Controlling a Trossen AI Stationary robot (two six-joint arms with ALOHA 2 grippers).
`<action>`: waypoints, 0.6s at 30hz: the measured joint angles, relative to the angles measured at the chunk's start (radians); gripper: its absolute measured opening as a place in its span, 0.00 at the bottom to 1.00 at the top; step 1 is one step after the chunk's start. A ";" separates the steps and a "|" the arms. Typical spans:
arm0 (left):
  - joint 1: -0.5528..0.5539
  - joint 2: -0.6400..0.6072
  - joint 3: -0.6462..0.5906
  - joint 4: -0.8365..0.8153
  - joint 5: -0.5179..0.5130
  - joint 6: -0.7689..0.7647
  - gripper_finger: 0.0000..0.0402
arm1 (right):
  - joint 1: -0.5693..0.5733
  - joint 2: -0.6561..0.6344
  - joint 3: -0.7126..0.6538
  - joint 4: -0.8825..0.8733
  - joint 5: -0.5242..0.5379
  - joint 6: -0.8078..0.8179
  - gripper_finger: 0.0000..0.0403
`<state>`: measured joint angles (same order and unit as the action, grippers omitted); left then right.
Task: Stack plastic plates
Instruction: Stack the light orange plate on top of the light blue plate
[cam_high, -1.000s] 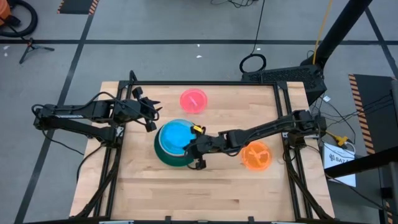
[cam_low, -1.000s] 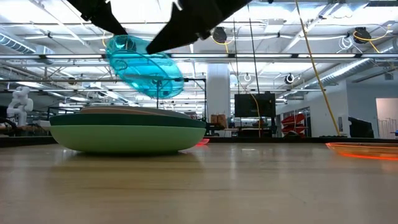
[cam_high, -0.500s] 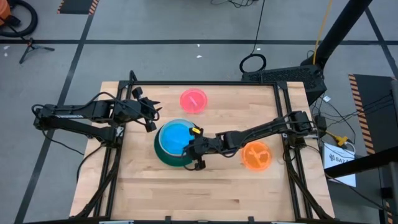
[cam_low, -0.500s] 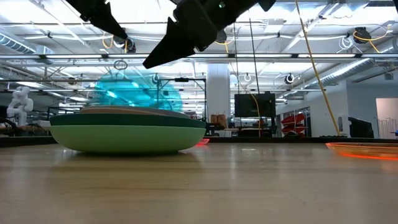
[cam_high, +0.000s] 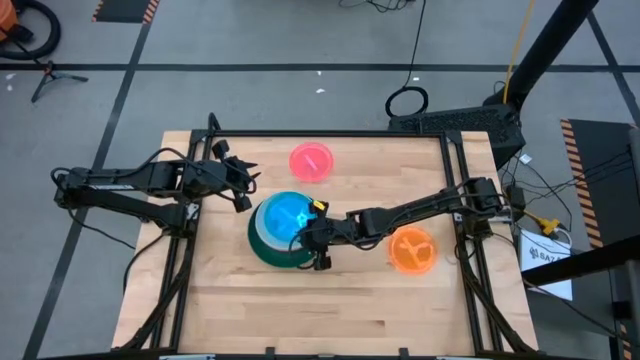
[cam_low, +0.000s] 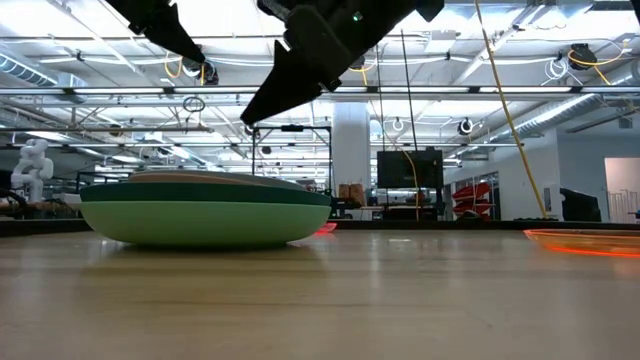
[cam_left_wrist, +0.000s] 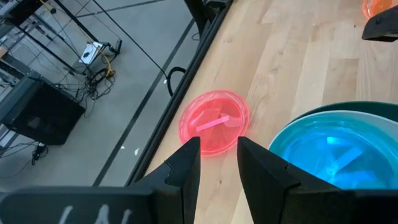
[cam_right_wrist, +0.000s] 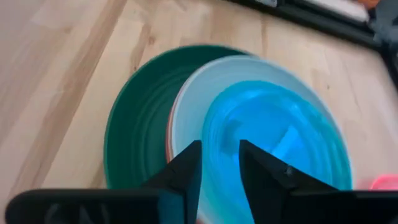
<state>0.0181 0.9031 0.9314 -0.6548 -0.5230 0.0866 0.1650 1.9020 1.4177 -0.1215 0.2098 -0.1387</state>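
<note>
A stack of plastic plates stands mid-table, resting on a light green plate at its bottom. The dark green rim and a pale blue plate show above that, and a small cyan plate lies on top. My right gripper hovers open just above the stack's right edge, touching nothing; its fingers frame the cyan plate. My left gripper waits open at the stack's far left, looking toward the hot pink plate. An orange plate lies flat on the table to the right.
The hot pink plate sits near the table's far edge and the orange plate lies under my right arm. Bare wood lies along the near edge and at the near left. The table's dark frame rails run along its sides.
My right gripper has let go of the cyan plate. A second ago the plate hung tilted below the fingers, above the stack. It has dropped and now lies flat on top of the stack. The gripper stays close above the stack's right edge.
</note>
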 joint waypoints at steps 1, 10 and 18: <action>0.000 0.000 0.000 0.000 0.000 -0.003 0.28 | 0.000 -0.009 0.000 -0.019 -0.001 0.021 0.25; 0.000 0.000 0.000 -0.001 0.000 -0.008 0.28 | 0.000 -0.166 0.000 -0.286 -0.005 0.397 0.25; 0.000 0.000 0.000 0.000 0.001 -0.018 0.28 | 0.005 -0.276 0.000 -0.634 -0.159 0.986 0.25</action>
<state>0.0181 0.9031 0.9314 -0.6548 -0.5224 0.0687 0.1703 1.6257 1.4181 -0.7554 0.0510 0.8476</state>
